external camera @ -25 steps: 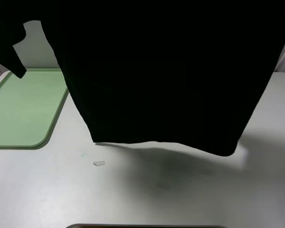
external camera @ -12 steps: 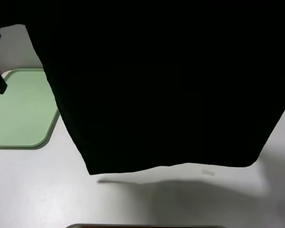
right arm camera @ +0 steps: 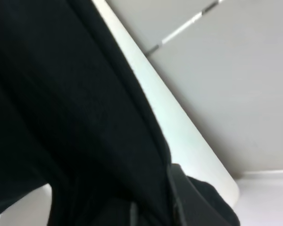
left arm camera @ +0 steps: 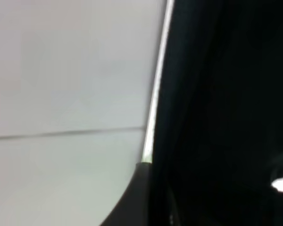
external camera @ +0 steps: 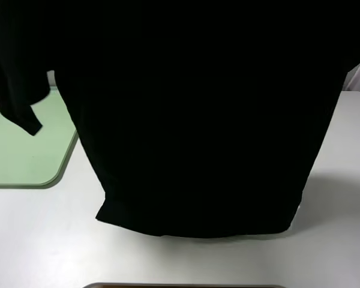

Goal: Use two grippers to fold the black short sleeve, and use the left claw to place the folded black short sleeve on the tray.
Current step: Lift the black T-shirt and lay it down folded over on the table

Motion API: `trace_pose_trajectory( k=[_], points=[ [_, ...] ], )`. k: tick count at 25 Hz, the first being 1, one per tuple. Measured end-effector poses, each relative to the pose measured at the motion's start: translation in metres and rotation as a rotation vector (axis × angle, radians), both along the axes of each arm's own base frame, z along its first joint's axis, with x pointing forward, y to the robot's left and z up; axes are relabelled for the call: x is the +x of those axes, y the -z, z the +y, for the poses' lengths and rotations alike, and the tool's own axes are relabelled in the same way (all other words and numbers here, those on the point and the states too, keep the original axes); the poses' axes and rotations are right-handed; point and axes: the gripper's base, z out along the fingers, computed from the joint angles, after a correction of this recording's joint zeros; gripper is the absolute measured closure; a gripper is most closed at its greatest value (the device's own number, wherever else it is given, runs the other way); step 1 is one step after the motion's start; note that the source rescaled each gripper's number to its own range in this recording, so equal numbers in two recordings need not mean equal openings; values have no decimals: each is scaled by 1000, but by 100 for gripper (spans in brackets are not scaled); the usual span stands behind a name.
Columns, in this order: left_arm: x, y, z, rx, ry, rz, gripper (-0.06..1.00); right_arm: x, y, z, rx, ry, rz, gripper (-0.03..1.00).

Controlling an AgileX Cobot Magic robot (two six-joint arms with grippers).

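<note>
Nearest the camera the white surface (external camera: 48, 252) lies bare and matte, and the hem (external camera: 192, 229) of the black short sleeve (external camera: 204, 120) now meets it. Half a second ago that hem hung clear, with a soft shadow and a pale tape scrap showing under it. Now the shadow has closed up, the scrap is covered, and the hem's left corner (external camera: 111, 213) has bent outward into a small flat flap. I judge that the shirt is being lowered to be laid out flat, so the folding proper has not begun.

Above the hem the shirt rises as one broad, limp sheet. It is plain, unprinted and light-swallowing, so no weave shows, and its top runs out of the high view. One short sleeve (external camera: 18, 102) dangles at the left as a narrow tab with a squared cuff. It hangs lower than before, in front of the tray (external camera: 24, 162).

That tray rests on the surface left of the shirt: pale green, smooth plastic, with rounded corners and a low rim. Nothing lies on the part that shows.

The left gripper and right gripper are hidden. Each wrist view shows only dark cloth up close against a pale wall. Their fingers are pressed together. Since the shirt hangs, I take each to be pinching its upper edge.
</note>
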Motion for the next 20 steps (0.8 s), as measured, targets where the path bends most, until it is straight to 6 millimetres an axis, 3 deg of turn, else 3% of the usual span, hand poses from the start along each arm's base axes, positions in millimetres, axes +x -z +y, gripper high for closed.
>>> trace_pose_trajectory(
  k=[3,12,20],
  points=[
    [31,21,-4,48,-63,50,94,39,17,4,-24,29,10,97],
    [129,85,-14,34,-123,21,94,146,82,-14,-3,133,-10,97],
    [182,142,-18,50,-122,15,94,195,127,-14,-41,114,-59,97]
  ],
)
